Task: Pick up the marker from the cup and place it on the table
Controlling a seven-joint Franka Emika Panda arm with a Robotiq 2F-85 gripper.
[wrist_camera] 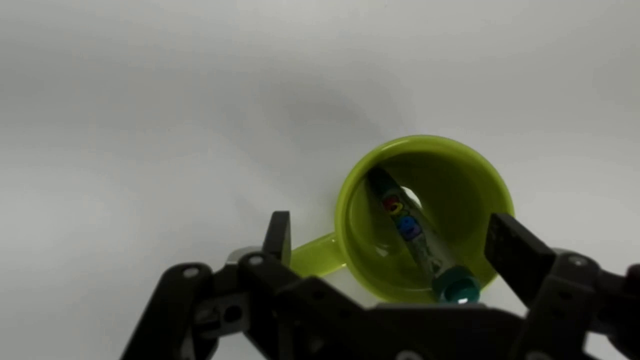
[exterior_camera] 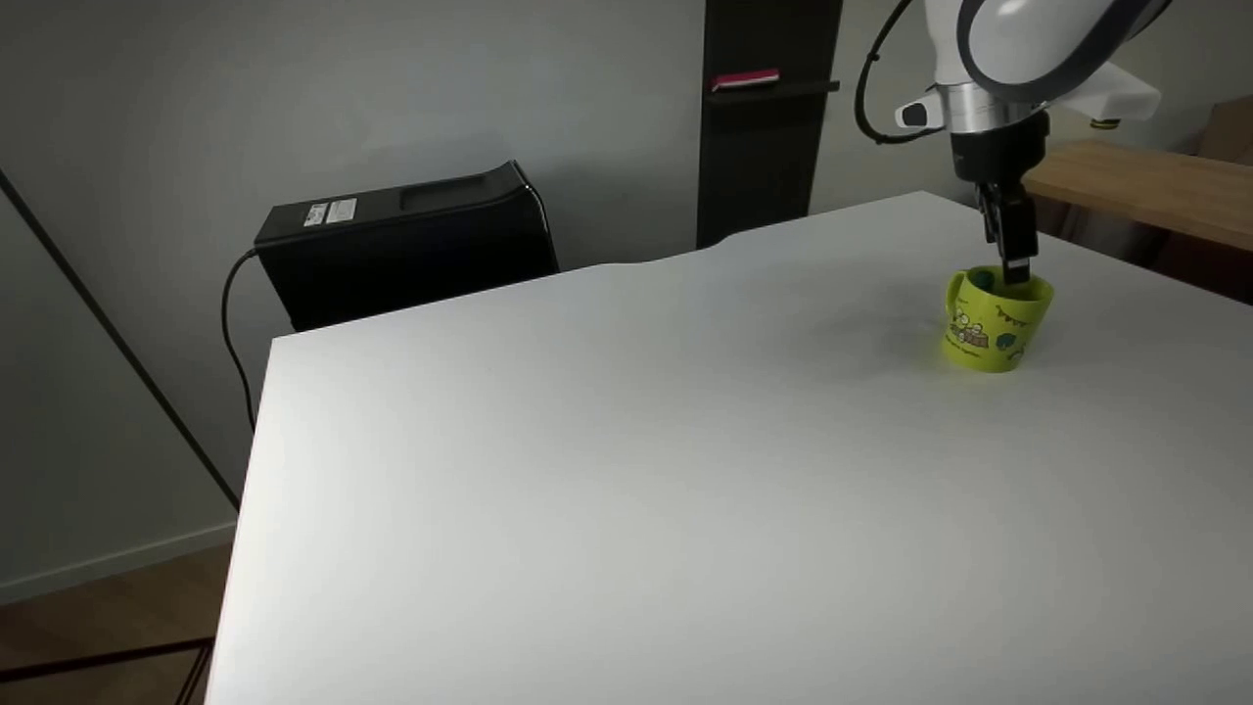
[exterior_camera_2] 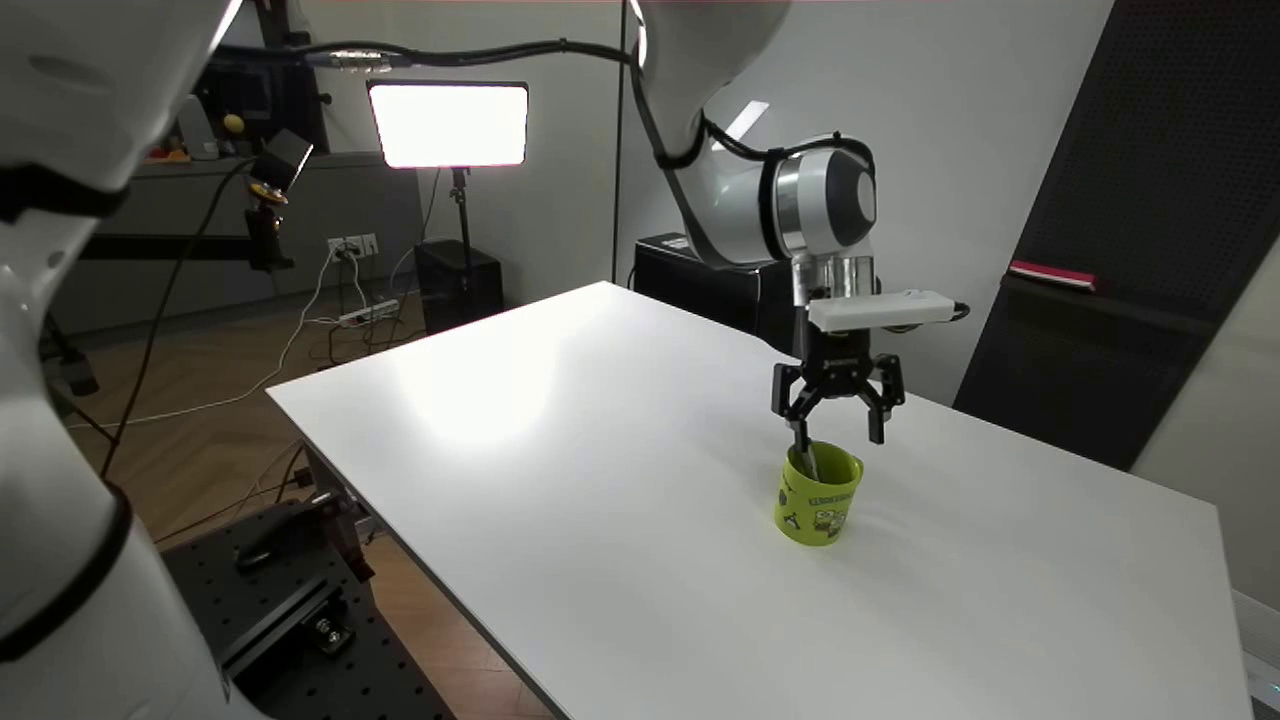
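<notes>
A yellow-green cup with cartoon prints stands upright on the white table (exterior_camera: pixel 587 490) in both exterior views (exterior_camera: pixel 987 348) (exterior_camera_2: pixel 812 515). Its rim (wrist_camera: pixel 425 142) and its handle show in the wrist view. A marker (wrist_camera: pixel 417 240) with a printed pale barrel and a green end leans tilted inside the cup, green end at the rim towards me. My gripper is open and empty over the cup in both exterior views (exterior_camera: pixel 1016 272) (exterior_camera_2: pixel 838 440). In the wrist view the fingers (wrist_camera: pixel 388 222) are wide apart, one above the handle side, one by the far right rim. The marker lies between them, nearer the right finger.
A black box-shaped device (exterior_camera: pixel 411 245) stands behind the table edge. A dark shelf panel (exterior_camera: pixel 768 147) with a red item (exterior_camera: pixel 746 78) is at the back wall. A wooden table (exterior_camera: pixel 1155 186) is beyond the table in an exterior view. A bright lamp panel (exterior_camera_2: pixel 450 125) stands in the background.
</notes>
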